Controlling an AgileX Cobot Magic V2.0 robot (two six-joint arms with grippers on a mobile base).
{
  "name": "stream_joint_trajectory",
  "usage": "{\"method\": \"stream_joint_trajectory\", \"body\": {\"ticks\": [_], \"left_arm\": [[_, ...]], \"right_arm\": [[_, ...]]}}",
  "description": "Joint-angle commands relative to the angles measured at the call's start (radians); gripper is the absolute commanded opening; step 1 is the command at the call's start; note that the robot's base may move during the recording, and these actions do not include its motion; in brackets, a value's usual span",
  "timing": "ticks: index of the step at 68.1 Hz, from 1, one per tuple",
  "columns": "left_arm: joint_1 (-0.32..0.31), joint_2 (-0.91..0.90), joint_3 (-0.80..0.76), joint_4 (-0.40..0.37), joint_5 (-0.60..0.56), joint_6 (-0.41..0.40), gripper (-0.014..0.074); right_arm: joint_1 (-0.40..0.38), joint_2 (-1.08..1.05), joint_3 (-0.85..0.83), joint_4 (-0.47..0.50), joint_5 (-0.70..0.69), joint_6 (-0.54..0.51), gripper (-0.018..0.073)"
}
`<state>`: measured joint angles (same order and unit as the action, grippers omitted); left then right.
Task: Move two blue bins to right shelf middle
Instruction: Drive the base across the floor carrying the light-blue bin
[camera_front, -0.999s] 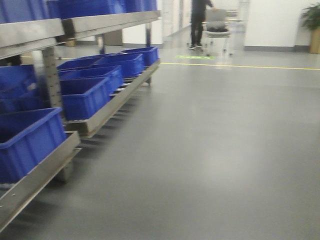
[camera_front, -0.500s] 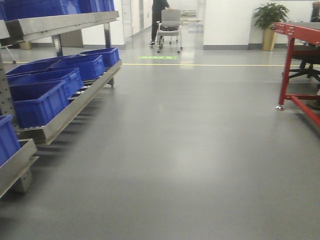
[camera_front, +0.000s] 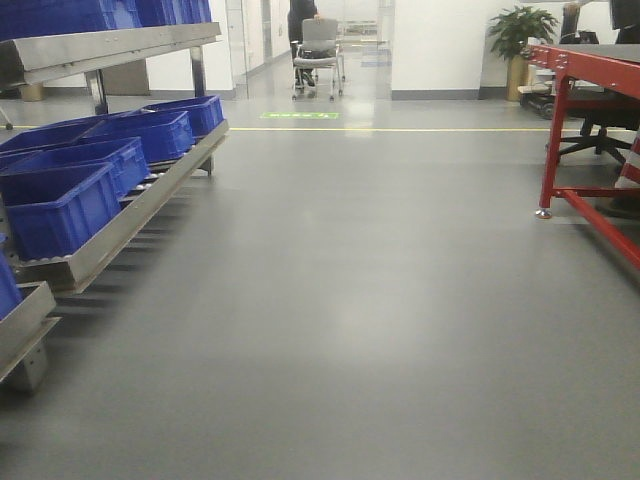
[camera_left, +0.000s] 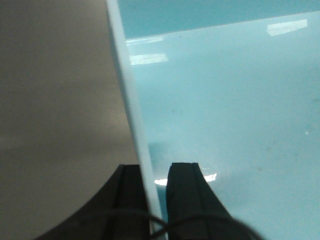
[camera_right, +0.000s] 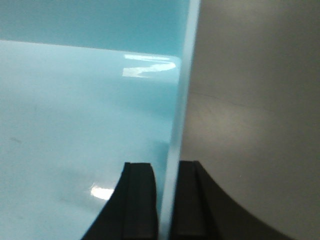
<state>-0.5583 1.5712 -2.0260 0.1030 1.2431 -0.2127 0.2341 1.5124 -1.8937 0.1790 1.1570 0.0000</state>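
L pincer (camera_left: 156, 175) is nearly shut, clamped on the bin (camera_left: 230, 110) wall, w/ the bin's inside to its right; R pincer (camera_right: 166, 175) nips the opposite wall, inside to its left; so the bin hangs between both arms, neither nearer; can't tell if a 2nd bin is nested in it; rack (camera_front: 120, 45) of dark bins (camera_front: 60, 205) stands left, red frame (camera_front: 560, 120) right; shelf not in view, prob. further right
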Motion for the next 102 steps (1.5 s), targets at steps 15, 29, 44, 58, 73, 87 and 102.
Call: {"method": "stream_joint_trajectory", "body": {"ticks": [15, 29, 44, 58, 73, 87, 102], "left_arm": [[-0.006, -0.020, -0.012, -0.017, -0.038, 0.017, -0.0111], [-0.006, -0.020, -0.012, -0.017, -0.038, 0.017, -0.0111], [-0.006, -0.020, -0.012, -0.017, -0.038, 0.017, -0.0111], [-0.006, -0.020, -0.012, -0.017, -0.038, 0.017, -0.0111], [-0.006, -0.020, -0.012, -0.017, -0.038, 0.017, -0.0111], [-0.006, -0.020, -0.012, -0.017, -0.038, 0.017, -0.0111], [-0.006, -0.020, -0.012, -0.017, -0.038, 0.017, -0.0111]], "right_arm": [[-0.004, -0.010, -0.013, -0.018, -0.039, -0.017, -0.0162], [-0.004, -0.010, -0.013, -0.018, -0.039, -0.017, -0.0162], [-0.004, -0.010, -0.013, -0.018, -0.039, -0.017, -0.0162], [-0.004, -0.010, -0.013, -0.018, -0.039, -0.017, -0.0162], [-0.004, -0.010, -0.013, -0.018, -0.039, -0.017, -0.0162], [-0.004, -0.010, -0.013, -0.018, -0.039, -0.017, -0.0162], [-0.004, -0.010, -0.013, -0.018, -0.039, -0.017, -0.0162]]}}
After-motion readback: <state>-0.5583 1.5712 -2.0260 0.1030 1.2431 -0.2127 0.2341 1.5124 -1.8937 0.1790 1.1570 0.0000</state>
